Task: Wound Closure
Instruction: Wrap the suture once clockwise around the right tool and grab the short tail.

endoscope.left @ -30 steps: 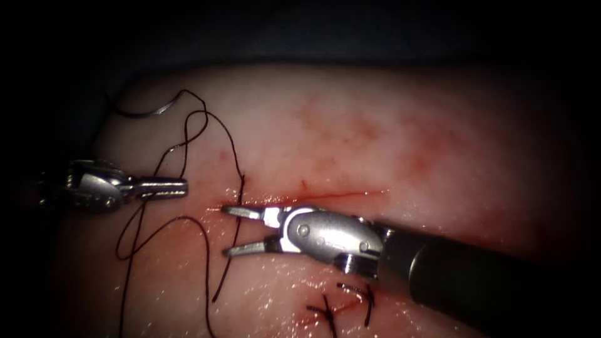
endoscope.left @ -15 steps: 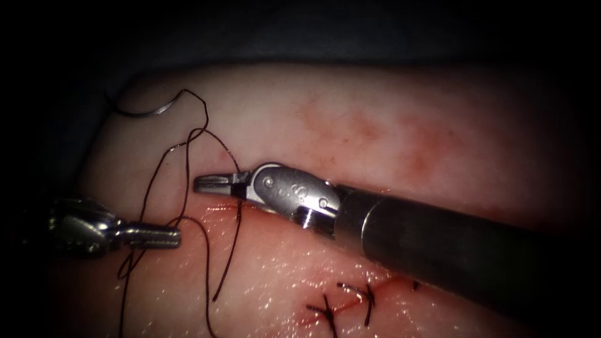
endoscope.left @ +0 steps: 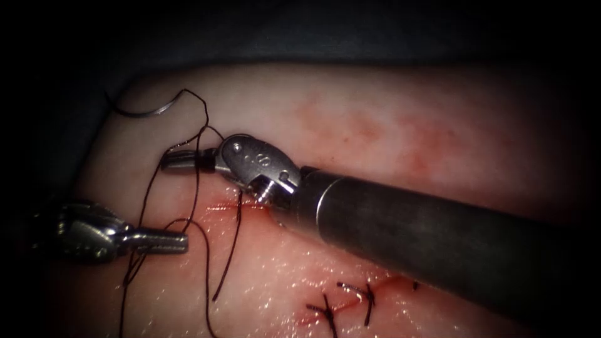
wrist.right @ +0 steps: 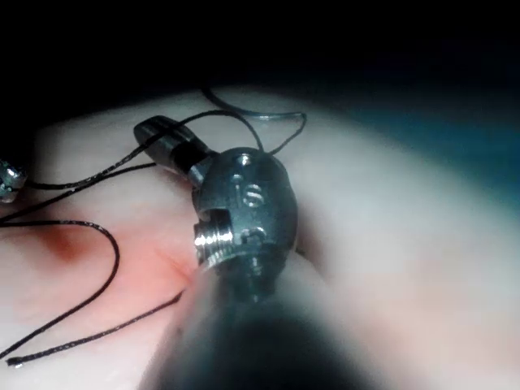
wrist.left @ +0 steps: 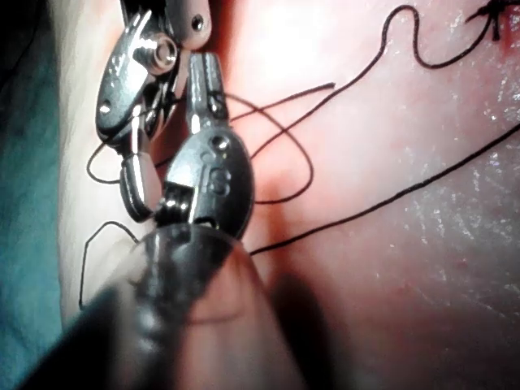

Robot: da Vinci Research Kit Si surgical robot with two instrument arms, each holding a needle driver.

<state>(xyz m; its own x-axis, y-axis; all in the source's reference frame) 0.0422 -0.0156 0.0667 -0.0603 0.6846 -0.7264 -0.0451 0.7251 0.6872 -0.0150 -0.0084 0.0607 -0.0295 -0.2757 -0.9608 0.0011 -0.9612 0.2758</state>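
Now left tool clamps thread, right tool (endoscope.left: 181,161) is shut on nothing; needle (endoscope.left: 139,112) lies free at tissue's (endoscope.left: 388,125) edge.

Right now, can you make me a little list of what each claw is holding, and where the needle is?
Left claw: shut on the thread.
Right claw: shut on nothing, above the cut.
Needle: lying free on the tissue, upper left, held by no claw, not in the tissue.
Finished stitches: lower down along the cut.
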